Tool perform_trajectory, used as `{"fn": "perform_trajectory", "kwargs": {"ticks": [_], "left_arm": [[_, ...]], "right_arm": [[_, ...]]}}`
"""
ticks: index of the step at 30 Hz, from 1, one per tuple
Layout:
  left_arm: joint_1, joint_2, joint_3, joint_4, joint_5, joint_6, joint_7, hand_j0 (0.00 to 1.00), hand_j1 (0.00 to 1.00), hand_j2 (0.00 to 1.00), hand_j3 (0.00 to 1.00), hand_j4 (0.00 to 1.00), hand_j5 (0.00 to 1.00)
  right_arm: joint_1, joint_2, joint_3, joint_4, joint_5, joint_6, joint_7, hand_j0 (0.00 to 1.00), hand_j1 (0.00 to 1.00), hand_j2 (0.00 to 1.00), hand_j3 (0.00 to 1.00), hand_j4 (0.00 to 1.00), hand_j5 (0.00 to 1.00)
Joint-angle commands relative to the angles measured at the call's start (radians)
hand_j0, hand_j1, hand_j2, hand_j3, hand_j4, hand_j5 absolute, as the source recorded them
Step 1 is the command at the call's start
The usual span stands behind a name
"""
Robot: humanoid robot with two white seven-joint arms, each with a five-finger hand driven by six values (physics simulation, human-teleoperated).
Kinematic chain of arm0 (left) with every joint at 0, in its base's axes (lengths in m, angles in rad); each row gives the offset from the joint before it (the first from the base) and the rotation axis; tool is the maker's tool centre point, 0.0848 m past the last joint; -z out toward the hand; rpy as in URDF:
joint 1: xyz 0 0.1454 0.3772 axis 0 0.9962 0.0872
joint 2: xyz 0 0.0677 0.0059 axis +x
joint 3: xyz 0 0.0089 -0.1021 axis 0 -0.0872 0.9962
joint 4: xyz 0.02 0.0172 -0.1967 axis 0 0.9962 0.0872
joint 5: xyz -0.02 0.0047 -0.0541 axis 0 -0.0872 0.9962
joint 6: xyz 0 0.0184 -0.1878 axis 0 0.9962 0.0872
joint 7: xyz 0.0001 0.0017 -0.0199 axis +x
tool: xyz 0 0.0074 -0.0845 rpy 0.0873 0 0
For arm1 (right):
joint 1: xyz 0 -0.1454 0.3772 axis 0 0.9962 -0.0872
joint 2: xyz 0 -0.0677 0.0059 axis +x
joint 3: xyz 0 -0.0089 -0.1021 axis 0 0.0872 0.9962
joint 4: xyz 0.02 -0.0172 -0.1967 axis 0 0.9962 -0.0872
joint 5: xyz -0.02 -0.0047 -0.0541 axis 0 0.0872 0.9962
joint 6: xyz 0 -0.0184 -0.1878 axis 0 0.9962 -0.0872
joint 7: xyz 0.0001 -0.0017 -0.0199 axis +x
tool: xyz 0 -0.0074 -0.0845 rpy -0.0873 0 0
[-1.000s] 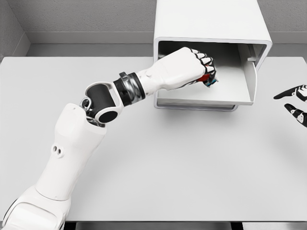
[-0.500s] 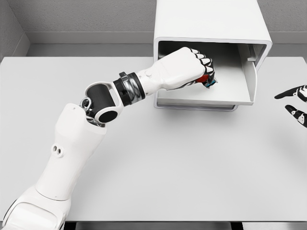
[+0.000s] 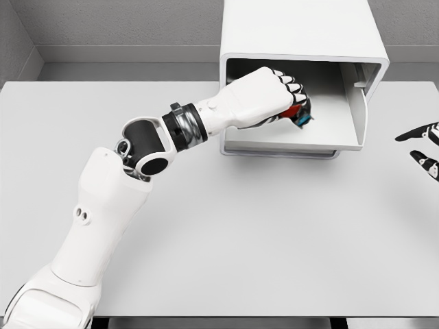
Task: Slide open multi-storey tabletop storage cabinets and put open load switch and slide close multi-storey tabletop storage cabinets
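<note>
A white storage cabinet [image 3: 302, 31] stands at the back of the table with its drawer [image 3: 329, 137] slid out toward me. My left hand [image 3: 274, 92] reaches over the drawer with its fingers curled around a small red and blue load switch [image 3: 298, 114], which is held just above the drawer floor and is mostly hidden by the fingers. At the far right edge of the head view, my right hand [image 3: 424, 147] hovers above the table, fingers spread and holding nothing.
The grey table [image 3: 260, 233] stretches wide in front of the cabinet. A grey wall runs behind the table. The drawer's front panel [image 3: 358, 113] stands along the near edge of the drawer.
The left hand has shifted very slightly inside the drawer with the switch. The right hand has drifted a little to the right, further toward the picture's edge.
</note>
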Motion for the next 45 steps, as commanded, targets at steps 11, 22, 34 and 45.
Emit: {"fn": "perform_trajectory", "kwargs": {"ticks": [11, 22, 34, 45], "left_arm": [[0.0, 0.001, -0.002, 0.003, -0.024, 0.007, -0.001, 0.63, 0.63, 0.63, 0.63, 0.63, 0.63], [0.002, 0.001, -0.013, 0.0, -0.024, 0.007, -0.001, 0.63, 0.63, 0.63, 0.63, 0.63, 0.63], [0.002, 0.001, -0.013, -0.008, -0.024, 0.007, -0.001, 0.69, 0.69, 0.69, 0.69, 0.69, 0.69], [0.002, 0.001, -0.015, -0.005, -0.024, 0.009, -0.001, 0.72, 0.72, 0.72, 0.72, 0.72, 0.72]], "right_arm": [[0.002, -0.001, -0.001, 0.0, -0.008, 0.001, 0.0, 0.59, 0.59, 0.59, 0.59, 0.59, 0.59], [0.002, -0.001, -0.001, 0.001, -0.008, 0.001, 0.0, 0.59, 0.59, 0.59, 0.59, 0.59, 0.59], [0.002, -0.001, -0.001, 0.015, -0.008, 0.001, -0.002, 0.59, 0.59, 0.59, 0.59, 0.59, 0.59], [0.023, -0.002, -0.003, 0.026, -0.008, 0.001, -0.002, 0.64, 0.64, 0.64, 0.64, 0.64, 0.64]]}}
